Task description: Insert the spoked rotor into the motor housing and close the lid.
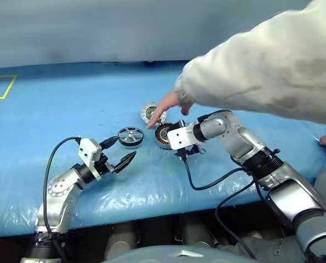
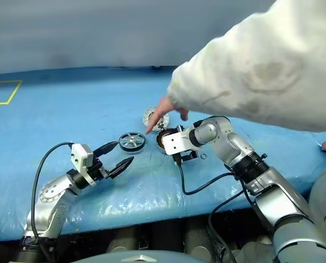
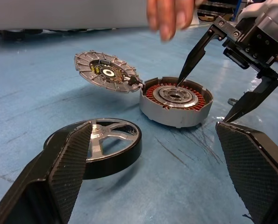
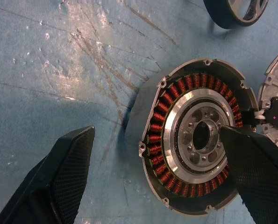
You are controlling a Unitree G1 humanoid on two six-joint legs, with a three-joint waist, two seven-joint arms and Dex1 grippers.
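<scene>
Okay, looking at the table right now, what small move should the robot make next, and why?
Probably hold both claws back until the person's hand clears. It hovers over the tilted silver notched lid and the copper-wound silver motor housing, where the open right claw straddles the rim. Then the open left claw could close on the dark-rimmed spoked rotor lying before it.

lid [image 3: 107, 72] tilted against motor housing [image 3: 176, 100]; spoked rotor [image 3: 101, 145] nearer

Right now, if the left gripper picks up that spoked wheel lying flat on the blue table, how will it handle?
The spoked rotor looks like rigid metal, so it should not flex. Its smooth dark rim may slip between the fingers. Lying flat it seems stable, but stood on edge it would probably roll.
</scene>
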